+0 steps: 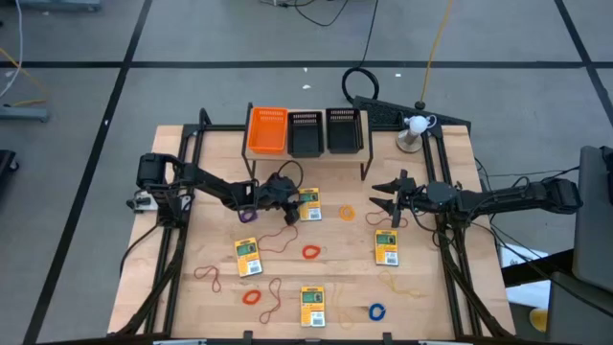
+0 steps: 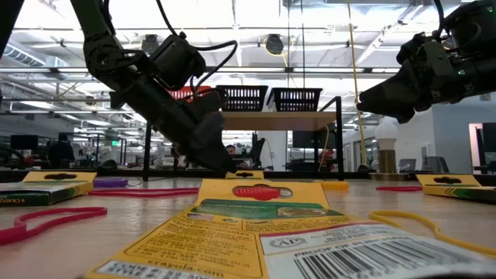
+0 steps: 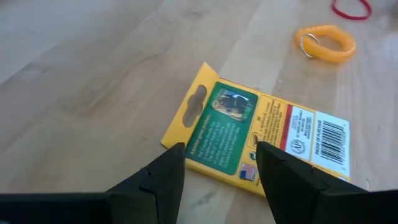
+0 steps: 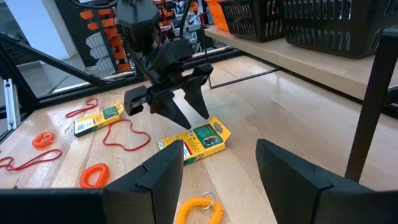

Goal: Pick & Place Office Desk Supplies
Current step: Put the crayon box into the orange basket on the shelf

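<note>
Left gripper [image 1: 295,197]: fingers spread, tips straddling hang-tab end of flat yellow-and-green card box [image 1: 308,204], not yet pinching.

Right gripper [image 1: 385,202]: fingers spread, empty, hovering; orange coiled ring [image 1: 347,212] lies between both grippers.

Progress: judged near start. Three other card boxes and scattered rubber rings lie loose on wooden table [image 1: 421,316]. Orange and black mesh bins [image 1: 305,131], beyond both grippers, appear empty.

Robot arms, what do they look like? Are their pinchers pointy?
Both arms are black, jointed, with black cables looping along them. The left end effector has two dark fingers tapering to points. The right end effector looks equally dark, with blunter wedge-shaped fingers.
</note>
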Tool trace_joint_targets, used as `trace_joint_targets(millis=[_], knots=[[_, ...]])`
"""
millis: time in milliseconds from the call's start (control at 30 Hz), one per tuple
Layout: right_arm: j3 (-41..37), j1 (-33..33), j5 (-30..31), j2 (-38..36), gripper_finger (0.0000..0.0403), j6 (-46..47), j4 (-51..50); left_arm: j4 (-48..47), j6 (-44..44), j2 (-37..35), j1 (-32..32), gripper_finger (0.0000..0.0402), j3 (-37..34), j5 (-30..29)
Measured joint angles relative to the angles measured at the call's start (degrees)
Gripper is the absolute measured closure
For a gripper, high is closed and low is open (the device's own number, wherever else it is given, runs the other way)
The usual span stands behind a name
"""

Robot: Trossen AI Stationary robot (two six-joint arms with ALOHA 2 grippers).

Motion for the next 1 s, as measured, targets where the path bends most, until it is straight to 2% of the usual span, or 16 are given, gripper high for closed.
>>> trace_joint_targets(millis=[200,467,1000], knots=[[0.00,0.00,0.00,0.00,0.0211,0.00,-0.01,-0.50,-0.08,0.00,0.00,0.0206,0.00,0.59],[0.00,0.00,-0.02,0.00,0.0211,0.00,-0.04,-5.79,-3.14,-0.11,-0.01,0.0206,0.00,-5.47],[0.00,0.00,-0.02,0.01,0.0211,-0.17,-0.12,-2.96,-0.27,-0.04,2.37,0.0206,0.00,-4.18]])
